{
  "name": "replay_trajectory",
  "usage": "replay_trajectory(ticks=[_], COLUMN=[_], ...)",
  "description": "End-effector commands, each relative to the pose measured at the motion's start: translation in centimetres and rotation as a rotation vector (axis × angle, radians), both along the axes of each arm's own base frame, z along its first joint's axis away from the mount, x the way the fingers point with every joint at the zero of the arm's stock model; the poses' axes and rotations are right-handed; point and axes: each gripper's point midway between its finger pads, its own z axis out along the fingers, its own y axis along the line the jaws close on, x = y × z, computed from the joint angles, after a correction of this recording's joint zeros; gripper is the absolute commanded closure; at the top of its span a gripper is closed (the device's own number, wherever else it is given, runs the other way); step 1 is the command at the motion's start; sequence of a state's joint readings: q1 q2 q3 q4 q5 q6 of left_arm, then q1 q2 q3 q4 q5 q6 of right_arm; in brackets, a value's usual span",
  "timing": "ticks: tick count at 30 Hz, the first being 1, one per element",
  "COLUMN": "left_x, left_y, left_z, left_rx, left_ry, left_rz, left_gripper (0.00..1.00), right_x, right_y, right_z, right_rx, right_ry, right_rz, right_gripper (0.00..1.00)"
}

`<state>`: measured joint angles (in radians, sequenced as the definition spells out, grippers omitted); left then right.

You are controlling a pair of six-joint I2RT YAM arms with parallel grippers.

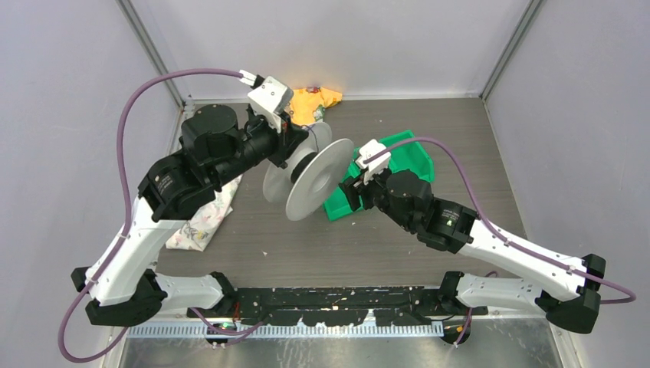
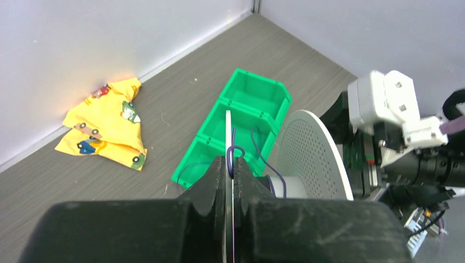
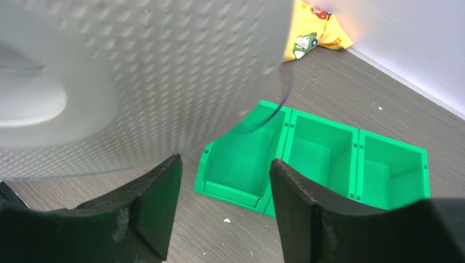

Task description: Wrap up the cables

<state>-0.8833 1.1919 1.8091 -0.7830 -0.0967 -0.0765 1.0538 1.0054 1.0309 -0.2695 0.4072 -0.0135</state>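
— While the left gripper (image 2: pixel 231 171) is clenched on a flange edge of the spool (image 2: pixel 312 156) at lower centre, where are the cables (image 2: pixel 236 152)?
— Looped just above its fingers, one strand trailing right toward the spool.
— And the right gripper (image 3: pixel 222 186)?
— Spread wide, gripping nothing, the spool filling its upper left.

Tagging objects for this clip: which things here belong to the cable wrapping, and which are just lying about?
In use: spool, thin dark cable, left gripper clamped on the spool's rim, right gripper open beside it.
Lying about: green bin, yellow cloth, patterned cloth.
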Motion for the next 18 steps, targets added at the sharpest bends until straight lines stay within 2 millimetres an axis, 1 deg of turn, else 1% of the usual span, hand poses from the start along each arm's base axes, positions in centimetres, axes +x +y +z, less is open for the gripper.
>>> replay_trajectory(ticks=[1, 3, 7, 10, 13, 18], left_x=[0.3, 0.3, 0.4, 0.2, 0.3, 0.4], left_y=[0.4, 0.5, 0.7, 0.7, 0.7, 0.4], left_z=[5.5, 5.7, 6.0, 6.4, 6.4, 6.2], left_rx=[-0.2, -0.205, -0.212, -0.223, -0.226, -0.225], left_ry=[-0.105, -0.106, -0.108, -0.113, -0.113, -0.108], left_rz=[0.046, 0.048, 0.059, 0.055, 0.054, 0.053], left_gripper=[1.0, 1.0, 1.0, 1.0, 1.0, 1.0], right_x=[-0.4, -0.7, -1.5, -1.6, -1.7, -1.8], right_y=[0.9, 1.3, 2.6, 3.1, 3.4, 3.9], right_z=[0.5, -0.5, -2.6, -3.5, -3.7, -3.5], right_rx=[0.08, 0.089, 0.097, 0.105, 0.112, 0.122], right_ry=[-0.007, 0.013, 0.08, 0.111, 0.12, 0.118], right_rz=[0.03, 0.047, 0.1, 0.104, 0.113, 0.137], right_gripper=[0.31, 0.22, 0.17, 0.16, 0.15, 0.15])
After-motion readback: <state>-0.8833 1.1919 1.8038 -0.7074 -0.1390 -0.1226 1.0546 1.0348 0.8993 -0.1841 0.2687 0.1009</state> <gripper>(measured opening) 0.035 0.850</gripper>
